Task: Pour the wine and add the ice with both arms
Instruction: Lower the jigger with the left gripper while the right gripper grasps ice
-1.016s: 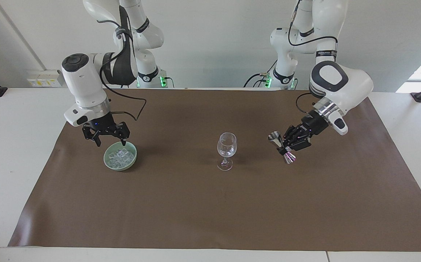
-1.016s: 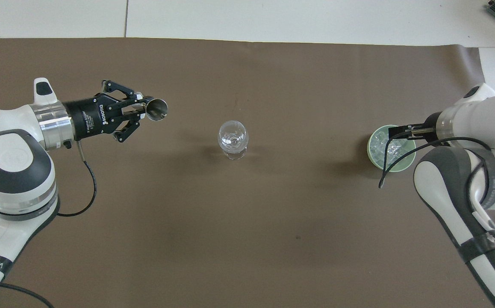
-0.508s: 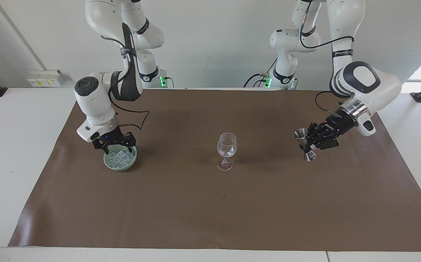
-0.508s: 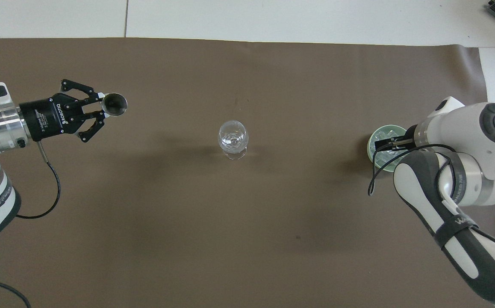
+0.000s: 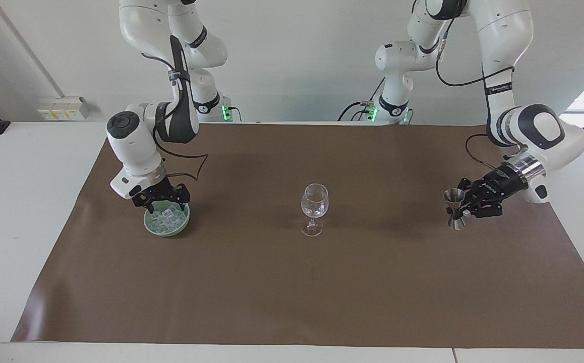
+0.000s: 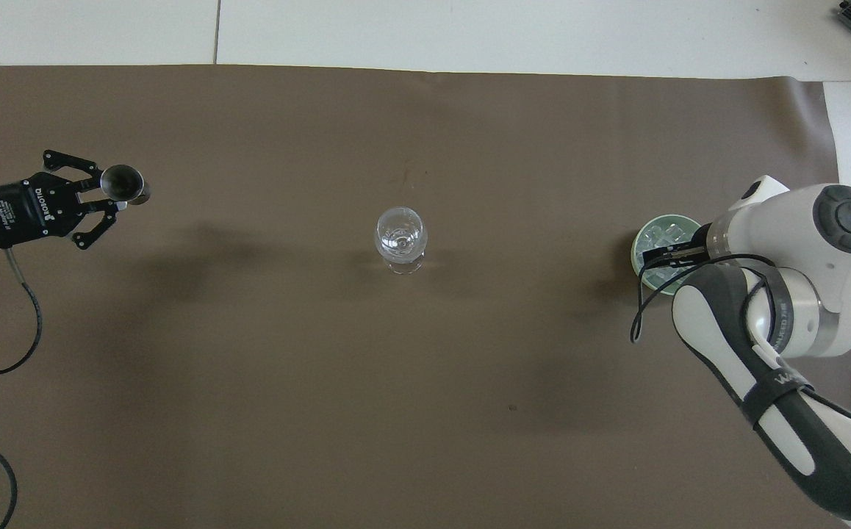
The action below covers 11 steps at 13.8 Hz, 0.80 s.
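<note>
1. Facing view: left gripper [image 5: 464,210], clamped on the jigger [image 5: 455,216], has carried it away from the wine glass [image 5: 314,216] and holds it above the mat [image 5: 292,292]; pouring looks finished.
2. Facing view: right gripper [image 5: 161,201] has dropped into the green bowl [image 5: 167,223]; ice [image 5: 166,218] lies directly under its tips.
3. Overhead view: right gripper [image 6: 666,255] sits among the ice [image 6: 657,236]; cannot tell whether it has closed on a cube.

The left arm [image 5: 519,126] reaches toward its own end of the table, its gripper [image 5: 461,206] clamped tight — wrist angled down. The right arm [image 5: 135,146] bends steeply, its gripper [image 5: 163,204] pointing straight down.
</note>
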{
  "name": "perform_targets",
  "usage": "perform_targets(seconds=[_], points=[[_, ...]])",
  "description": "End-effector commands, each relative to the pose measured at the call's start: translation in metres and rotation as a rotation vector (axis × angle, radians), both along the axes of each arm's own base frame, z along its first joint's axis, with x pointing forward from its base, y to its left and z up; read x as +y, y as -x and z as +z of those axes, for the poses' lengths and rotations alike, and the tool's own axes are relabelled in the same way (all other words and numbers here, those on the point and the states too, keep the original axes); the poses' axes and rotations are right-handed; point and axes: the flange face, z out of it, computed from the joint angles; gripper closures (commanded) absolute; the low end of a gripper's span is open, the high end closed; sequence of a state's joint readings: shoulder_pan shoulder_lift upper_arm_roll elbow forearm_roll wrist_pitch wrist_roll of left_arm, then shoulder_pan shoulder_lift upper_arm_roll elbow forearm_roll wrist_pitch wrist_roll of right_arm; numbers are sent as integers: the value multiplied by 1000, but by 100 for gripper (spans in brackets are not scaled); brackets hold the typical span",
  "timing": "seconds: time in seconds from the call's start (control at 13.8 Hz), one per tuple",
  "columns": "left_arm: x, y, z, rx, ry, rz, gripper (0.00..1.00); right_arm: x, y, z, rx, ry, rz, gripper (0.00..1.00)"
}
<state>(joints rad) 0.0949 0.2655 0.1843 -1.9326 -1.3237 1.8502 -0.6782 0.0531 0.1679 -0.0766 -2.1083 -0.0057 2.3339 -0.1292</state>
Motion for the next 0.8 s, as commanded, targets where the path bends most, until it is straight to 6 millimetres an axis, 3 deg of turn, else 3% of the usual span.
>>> perform_targets(seconds=[0.0, 0.07, 0.36, 0.73], points=[[23, -9, -18, 80, 93, 69, 100, -7, 1, -3, -10, -14, 11, 33], [29, -8, -24, 94, 115, 94, 100, -7, 1, -3, -12, -14, 8, 38], [64, -2, -31, 182, 217, 252, 100, -9, 1, -2, -13, -15, -1, 39], [73, 15, -69, 254, 259, 318, 100, -12, 1, -6, -7, -15, -10, 39]])
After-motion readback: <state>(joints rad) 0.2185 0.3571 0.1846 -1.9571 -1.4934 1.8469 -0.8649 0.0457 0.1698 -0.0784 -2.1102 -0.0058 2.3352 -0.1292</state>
